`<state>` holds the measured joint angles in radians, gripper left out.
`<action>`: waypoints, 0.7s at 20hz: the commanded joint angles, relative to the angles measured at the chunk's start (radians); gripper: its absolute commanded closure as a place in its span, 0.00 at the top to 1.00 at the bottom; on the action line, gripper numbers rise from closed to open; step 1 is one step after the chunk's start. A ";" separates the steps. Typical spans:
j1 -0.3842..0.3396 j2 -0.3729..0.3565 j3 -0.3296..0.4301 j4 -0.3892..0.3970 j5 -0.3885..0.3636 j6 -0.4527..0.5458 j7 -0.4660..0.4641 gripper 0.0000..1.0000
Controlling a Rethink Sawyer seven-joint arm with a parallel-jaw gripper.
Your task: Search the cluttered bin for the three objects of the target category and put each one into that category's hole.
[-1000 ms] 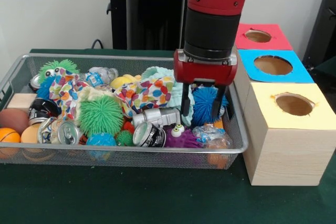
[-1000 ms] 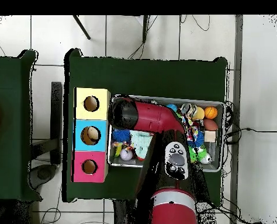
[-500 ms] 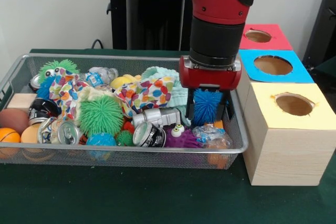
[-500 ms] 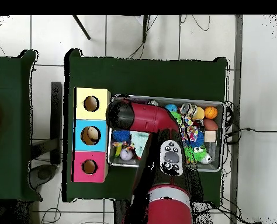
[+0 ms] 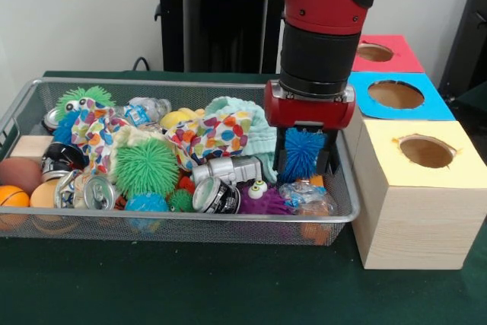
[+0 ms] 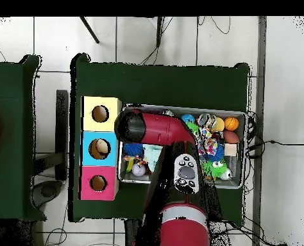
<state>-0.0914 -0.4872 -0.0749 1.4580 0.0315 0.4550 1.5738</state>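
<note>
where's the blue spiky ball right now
In the front view the blue spiky ball sits behind the gripper fingers at the wire bin's right end, beside the yellow-topped box.

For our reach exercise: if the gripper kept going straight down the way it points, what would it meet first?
The blue spiky ball sits behind the gripper's fingers; below them, probably the crinkled plastic wrapper, though depth is unclear.

Bright, even light; soft shadows, no glare or blur.
</note>
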 commanded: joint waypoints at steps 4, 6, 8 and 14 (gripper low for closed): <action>-0.123 -0.153 0.066 0.111 -0.058 0.060 -0.018 1.00; -0.163 -0.177 0.082 0.128 -0.075 0.068 -0.066 1.00; -0.213 -0.196 0.113 0.153 -0.090 0.067 -0.117 1.00; -0.347 -0.199 0.190 0.151 -0.134 0.095 -0.196 1.00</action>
<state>-0.3308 -0.6659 -0.0176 1.5185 -0.0162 0.4552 1.5738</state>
